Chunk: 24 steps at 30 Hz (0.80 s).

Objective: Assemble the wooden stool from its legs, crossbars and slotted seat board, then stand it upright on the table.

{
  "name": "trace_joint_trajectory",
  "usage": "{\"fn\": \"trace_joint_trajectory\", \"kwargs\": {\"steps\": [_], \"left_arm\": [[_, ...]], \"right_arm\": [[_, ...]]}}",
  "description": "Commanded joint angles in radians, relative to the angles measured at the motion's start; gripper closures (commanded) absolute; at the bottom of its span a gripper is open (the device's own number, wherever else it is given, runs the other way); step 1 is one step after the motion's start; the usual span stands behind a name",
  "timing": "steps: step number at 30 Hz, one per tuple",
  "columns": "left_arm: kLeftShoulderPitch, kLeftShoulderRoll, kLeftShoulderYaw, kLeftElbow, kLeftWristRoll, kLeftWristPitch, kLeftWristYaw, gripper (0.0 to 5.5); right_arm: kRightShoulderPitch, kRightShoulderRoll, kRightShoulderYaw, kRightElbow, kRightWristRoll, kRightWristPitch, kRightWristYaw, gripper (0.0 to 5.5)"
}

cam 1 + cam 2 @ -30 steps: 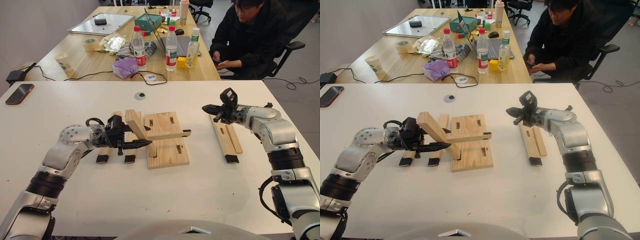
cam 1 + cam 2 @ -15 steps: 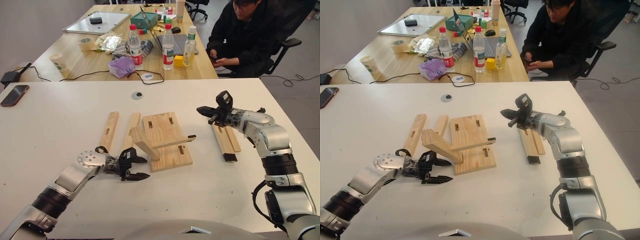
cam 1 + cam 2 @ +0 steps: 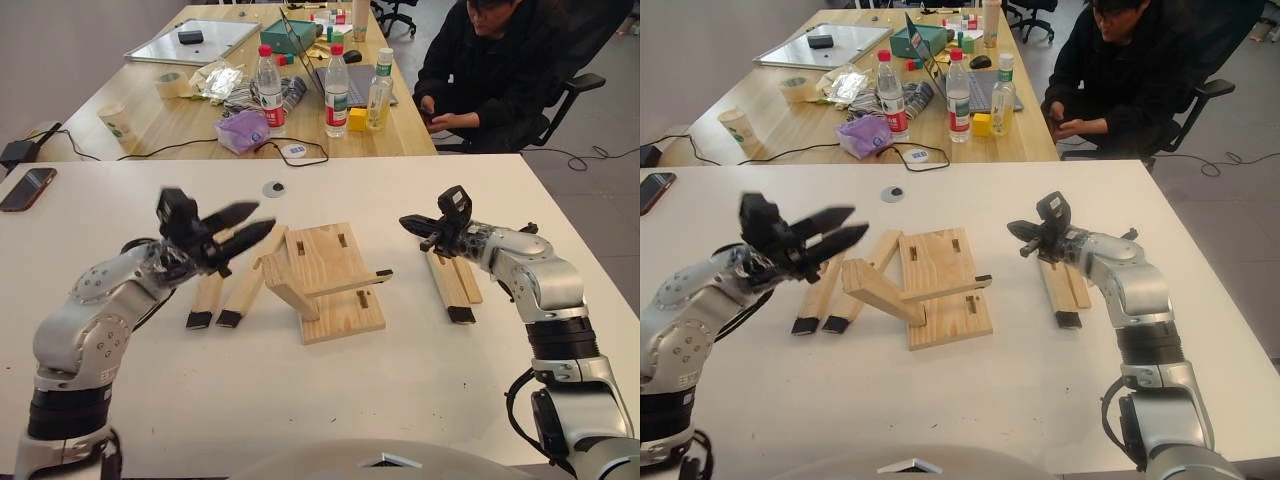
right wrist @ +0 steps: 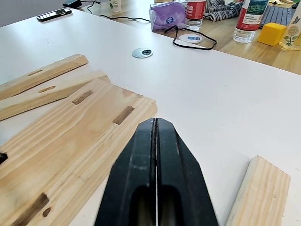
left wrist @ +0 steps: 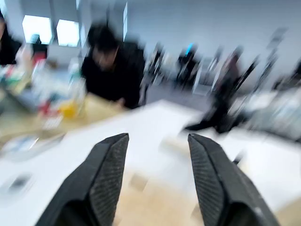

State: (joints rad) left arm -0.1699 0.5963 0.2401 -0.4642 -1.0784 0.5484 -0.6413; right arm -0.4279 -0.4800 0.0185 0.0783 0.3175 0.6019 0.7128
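Assembly looks barely begun to us: the seat board (image 3: pixel 340 262) lies flat mid-table (image 3: pixel 300 400), with one leg (image 3: pixel 288 282) leaning in a slot. Our left gripper (image 3: pixel 262 217) hangs with fingers spread above two loose legs (image 3: pixel 238 300) on its left-edge side. Our right gripper (image 3: pixel 408 222), fingers pressed together and empty, hovers by two pieces (image 3: pixel 452 285) toward the right edge. Next, we judge, the left must shut and move over the leaning leg.

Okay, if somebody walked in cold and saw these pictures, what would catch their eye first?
In the middle, the slotted seat board lies flat with a tilted leg and a crossbar on it. Next, the left claw hangs open in the air by two loose legs, and the right claw, shut, hovers beside two more pieces.
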Motion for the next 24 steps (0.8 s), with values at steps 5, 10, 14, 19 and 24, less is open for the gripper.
{"fn": "trace_joint_trajectory", "kwargs": {"steps": [5, 10, 14, 19, 24], "left_arm": [[-0.143, 0.014, 0.019, -0.179, -0.487, 0.084, 0.26, 4.5], [-0.094, 0.01, -0.069, -0.25, -0.51, 0.117, 0.277, 5.09], [-0.036, -0.004, -0.146, -0.236, -0.414, 0.132, 0.241, 5.48], [0.019, -0.008, -0.182, -0.202, -0.296, 0.126, 0.186, 5.48], [0.052, -0.014, -0.216, -0.181, -0.242, 0.129, 0.186, 5.48]], "right_arm": [[0.012, 0.021, -0.011, -0.003, 0.003, -0.008, -0.028, 5.5], [0.017, 0.024, -0.01, -0.002, 0.004, -0.011, -0.033, 5.5], [0.024, 0.019, -0.003, -0.007, 0.001, -0.009, -0.03, 5.5], [0.055, -0.011, 0.069, -0.053, -0.052, -0.045, -0.005, 5.5], [0.1, -0.018, 0.136, -0.155, -0.076, -0.05, 0.018, 5.5]]}}
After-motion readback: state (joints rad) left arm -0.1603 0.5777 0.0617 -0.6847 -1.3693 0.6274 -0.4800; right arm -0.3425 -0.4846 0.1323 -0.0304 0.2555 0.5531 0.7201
